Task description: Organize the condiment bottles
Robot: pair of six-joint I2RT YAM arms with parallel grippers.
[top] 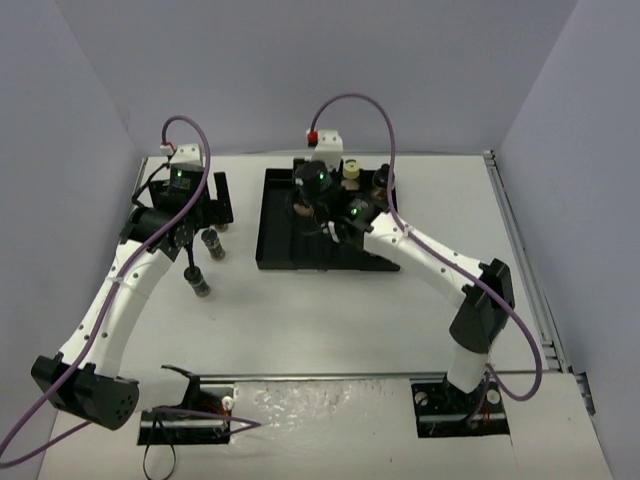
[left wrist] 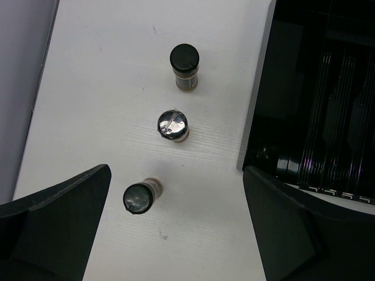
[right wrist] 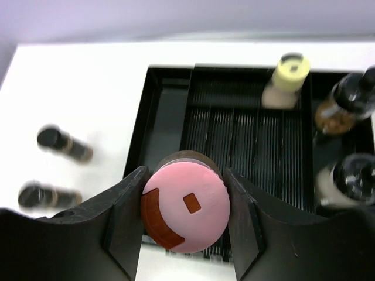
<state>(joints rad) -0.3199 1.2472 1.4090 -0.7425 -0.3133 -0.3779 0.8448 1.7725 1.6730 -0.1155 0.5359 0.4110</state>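
My right gripper (right wrist: 184, 206) is clamped on the pink-capped bottle (right wrist: 193, 190) in the air above the tray (right wrist: 234, 134), my left gripper (left wrist: 176, 228) gapes empty above three bottles (left wrist: 173, 125), and releasing here could tip the pink one off the rim.

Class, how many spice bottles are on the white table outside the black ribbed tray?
3, in a row beside the tray: black-capped bottle farthest, shiny-topped bottle middle, dark-topped bottle nearest the left gripper.
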